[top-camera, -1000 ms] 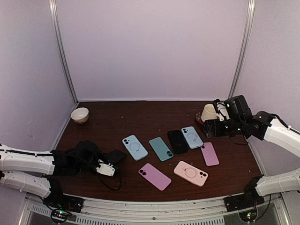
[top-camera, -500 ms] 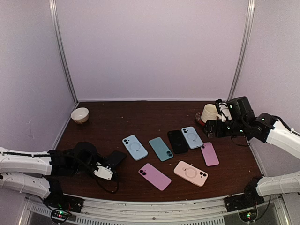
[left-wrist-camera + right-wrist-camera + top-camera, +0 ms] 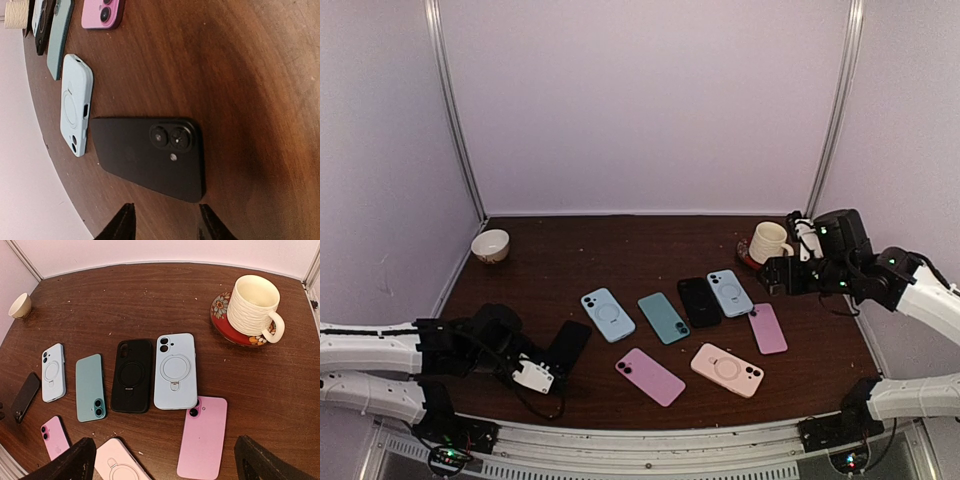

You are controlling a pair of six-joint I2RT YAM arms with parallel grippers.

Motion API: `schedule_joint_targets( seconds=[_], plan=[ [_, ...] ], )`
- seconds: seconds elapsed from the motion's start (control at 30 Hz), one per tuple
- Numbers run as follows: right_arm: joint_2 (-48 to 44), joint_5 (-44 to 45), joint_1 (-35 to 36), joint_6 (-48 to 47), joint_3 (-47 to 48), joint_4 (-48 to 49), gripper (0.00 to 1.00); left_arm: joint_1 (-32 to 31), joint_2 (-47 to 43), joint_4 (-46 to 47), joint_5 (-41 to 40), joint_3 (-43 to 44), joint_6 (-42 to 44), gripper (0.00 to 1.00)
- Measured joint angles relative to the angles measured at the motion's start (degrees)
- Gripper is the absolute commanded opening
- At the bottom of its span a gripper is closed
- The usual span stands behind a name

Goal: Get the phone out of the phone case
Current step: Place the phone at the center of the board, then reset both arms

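A bare black phone [image 3: 568, 345] is seen lying flat, camera side up, on the table [image 3: 620, 240] at about 8 o'clock. The left end effector [image 3: 167, 226] is held just beside the phone's long edge, with its fingers a little way apart and nothing between them. The black case [image 3: 131, 375] is found well apart from the phone, near the middle and touching a light blue case [image 3: 175, 371], while the right end effector [image 3: 167, 462] is spread wide over the 3 o'clock side with nothing held.
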Motion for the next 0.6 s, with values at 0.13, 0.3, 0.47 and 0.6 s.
schedule_joint_targets(
  seconds=[0.13, 0.3, 0.47, 0.6],
  plan=[
    [-0.72, 0.81, 0.0, -0.35, -0.09, -0.09, 1.0, 0.0, -2.49, -3.13, 1.79, 0.59, -0.79, 0.45],
    [-1.9, 2.25, 0.0, -1.75, -0.09, -0.04, 1.0, 0.0, -6.16, -6.56, 2.67, 0.85, -3.04, 0.57],
    [-1.99, 4.9, -0.13, -4.79, -0.09, 1.05, 1.0, 0.72, -11.89, -5.25, 2.62, 1.55, -9.2, 0.77],
    [-1.99, 7.15, -1.36, -7.89, -0.11, 3.85, 1.0, 3.28, -15.87, 0.15, 2.8, 1.55, -16.11, 0.8]
  ],
)
